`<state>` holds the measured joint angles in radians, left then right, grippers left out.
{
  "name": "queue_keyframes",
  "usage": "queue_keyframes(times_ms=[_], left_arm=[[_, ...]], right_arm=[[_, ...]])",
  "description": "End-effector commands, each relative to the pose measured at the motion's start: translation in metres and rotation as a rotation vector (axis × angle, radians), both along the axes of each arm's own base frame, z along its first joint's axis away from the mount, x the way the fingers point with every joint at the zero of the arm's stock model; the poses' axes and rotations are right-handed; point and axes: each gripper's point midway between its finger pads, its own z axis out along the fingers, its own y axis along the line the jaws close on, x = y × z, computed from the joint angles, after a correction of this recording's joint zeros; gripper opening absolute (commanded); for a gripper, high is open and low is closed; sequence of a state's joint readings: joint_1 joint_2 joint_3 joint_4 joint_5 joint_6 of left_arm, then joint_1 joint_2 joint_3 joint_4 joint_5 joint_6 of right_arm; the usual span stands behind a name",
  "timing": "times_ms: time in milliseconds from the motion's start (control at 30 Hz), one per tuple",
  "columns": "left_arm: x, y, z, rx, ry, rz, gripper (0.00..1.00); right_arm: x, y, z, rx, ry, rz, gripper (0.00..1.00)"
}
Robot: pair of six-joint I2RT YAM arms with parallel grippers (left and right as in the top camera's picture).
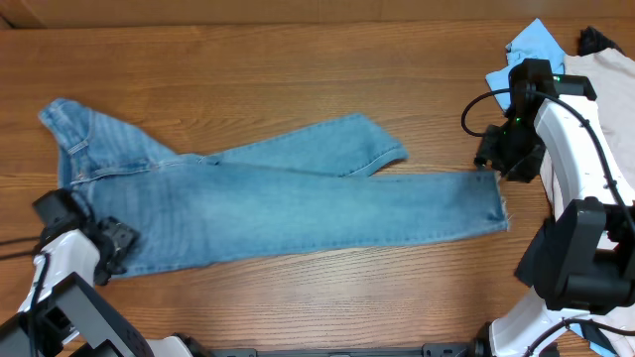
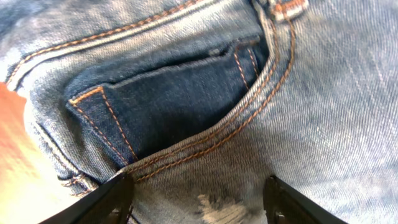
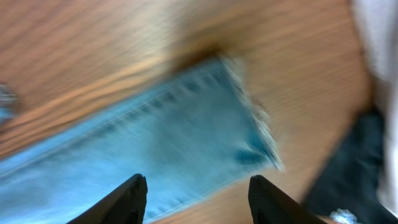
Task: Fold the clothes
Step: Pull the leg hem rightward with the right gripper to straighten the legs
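The faded light-blue jeans (image 1: 288,198) lie spread flat across the table, waistband at the left, legs running right, the far leg angled up with its hem near the middle. My left gripper (image 1: 111,248) is open and low over the jeans' waist corner; the left wrist view shows the front pocket (image 2: 168,99) with orange stitching and a frayed patch between the open fingers (image 2: 198,202). My right gripper (image 1: 493,164) is open well above the frayed hem of the near leg (image 3: 249,134). That view is motion-blurred.
A sky-blue shirt (image 1: 531,45) and a large beige garment (image 1: 605,89) lie at the back right corner behind the right arm. Bare wooden table (image 1: 298,79) surrounds the jeans.
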<state>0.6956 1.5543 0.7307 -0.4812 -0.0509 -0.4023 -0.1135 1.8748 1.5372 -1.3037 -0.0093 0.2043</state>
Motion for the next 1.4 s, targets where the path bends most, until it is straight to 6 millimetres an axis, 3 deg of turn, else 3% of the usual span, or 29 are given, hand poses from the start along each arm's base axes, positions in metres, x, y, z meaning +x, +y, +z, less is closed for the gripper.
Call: queue_keyframes(times_ms=[0,67,167,333,533,667,733,867,900,933,967,1000,1067,1100,1200,1300,1333,1367], left_arm=[[-0.003,-0.006,-0.013,-0.069,-0.021,0.021,0.72],[0.006,-0.014,-0.012,-0.105,-0.063,-0.007,0.73],[0.009,-0.018,-0.012,-0.11,-0.065,-0.022,0.74],[0.01,-0.022,-0.012,-0.114,-0.059,-0.036,0.77],[0.01,-0.023,-0.012,-0.116,-0.057,-0.036,0.78],[0.01,-0.023,-0.012,-0.116,-0.057,-0.036,0.79],[0.01,-0.023,-0.012,-0.116,-0.057,-0.036,0.79],[0.01,-0.023,-0.012,-0.116,-0.057,-0.036,0.8],[0.01,-0.023,-0.012,-0.116,-0.057,-0.036,0.8],[0.01,-0.023,-0.012,-0.116,-0.057,-0.036,0.8],[0.01,-0.023,-0.012,-0.116,-0.057,-0.036,0.8],[0.009,-0.023,-0.012,-0.117,-0.057,-0.036,0.8],[0.009,-0.023,-0.012,-0.117,-0.056,-0.036,0.79],[0.009,-0.023,-0.013,-0.117,-0.056,-0.036,0.8],[0.008,-0.024,-0.013,-0.121,-0.051,-0.036,0.8],[0.008,-0.024,-0.013,-0.121,-0.051,-0.035,0.8],[0.008,-0.024,-0.013,-0.121,-0.051,-0.035,0.8],[0.008,-0.024,-0.013,-0.121,-0.051,-0.035,0.8]], right_arm=[[0.02,0.054,0.017,0.295,-0.143,0.2,0.6],[0.031,0.077,0.024,0.379,-0.214,0.284,0.62],[0.04,0.093,0.024,0.38,-0.249,0.334,0.66],[0.054,0.136,0.01,0.386,-0.285,0.44,0.69],[0.066,0.166,-0.057,0.406,-0.207,0.467,0.69],[0.071,0.171,-0.077,0.412,-0.204,0.476,0.67],[0.073,0.179,-0.077,0.452,-0.217,0.496,0.54],[0.073,0.191,-0.071,0.52,-0.246,0.535,0.11],[0.074,0.191,-0.071,0.518,-0.25,0.536,0.04],[0.077,0.19,-0.07,0.513,-0.261,0.537,0.04],[0.081,0.188,-0.068,0.504,-0.276,0.532,0.04],[0.099,0.179,-0.059,0.467,-0.321,0.501,0.04],[0.136,0.15,-0.027,0.366,-0.417,0.412,0.04],[0.159,0.13,0.001,0.303,-0.487,0.358,0.04],[0.2,0.073,0.075,0.146,-0.646,0.217,0.04],[0.212,0.023,0.122,0.041,-0.725,0.076,0.06],[0.213,0.013,0.129,0.033,-0.736,0.059,0.07],[0.211,0.004,0.131,0.029,-0.73,0.04,0.16]])
